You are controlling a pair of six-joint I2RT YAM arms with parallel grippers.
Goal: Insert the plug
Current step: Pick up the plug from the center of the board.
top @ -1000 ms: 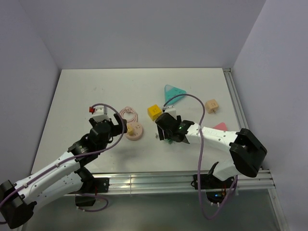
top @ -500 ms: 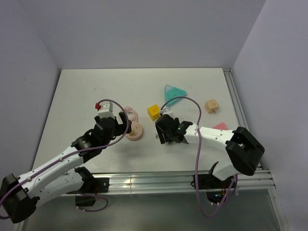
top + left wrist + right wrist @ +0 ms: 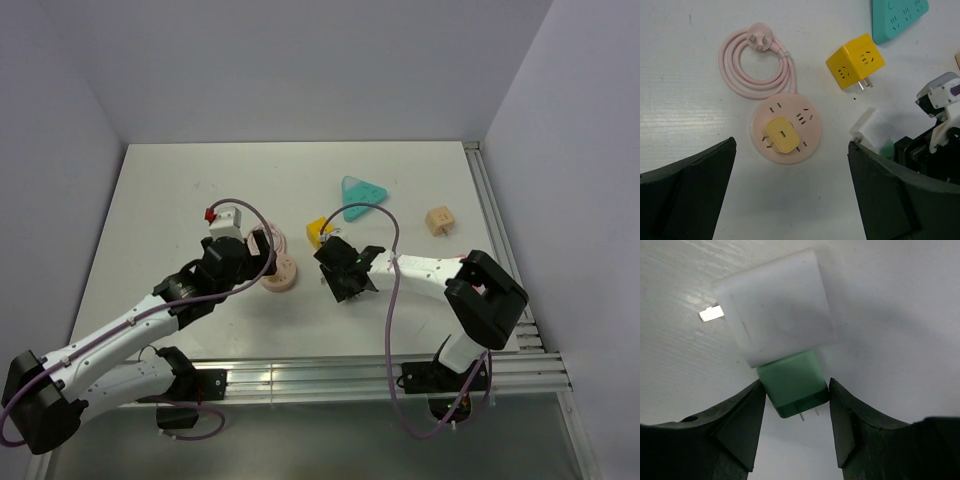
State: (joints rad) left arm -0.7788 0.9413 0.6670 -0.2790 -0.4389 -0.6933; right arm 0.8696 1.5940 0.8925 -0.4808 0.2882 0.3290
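My right pincer (image 3: pixel 795 386) has a finger against each flank of the small mint-green rectangular plastic plug (image 3: pixel 792 382). It is closed on it as far as I can judge, though I hold only the end nearest my wrist, where the short prongs stick out. The plug lies on the white desk (image 3: pixel 900 315) between my fingers.

The plain white plastic block (image 3: pixel 777 315) just beyond my fingertips presses against the plug's far end. If I lift crookedly it may drag along or lever the plug loose. With so shallow a hold, the plug could also twist in my fingers. Since the prongs face back toward me, I expect I'd have to turn it before any socket would take it.

My right arm reaches low across the desk, wrist bent down. My left pincer (image 3: pixel 791 145) hangs spread wide, looking at a slant toward the pink round socket disc (image 3: pixel 807 137) below it.
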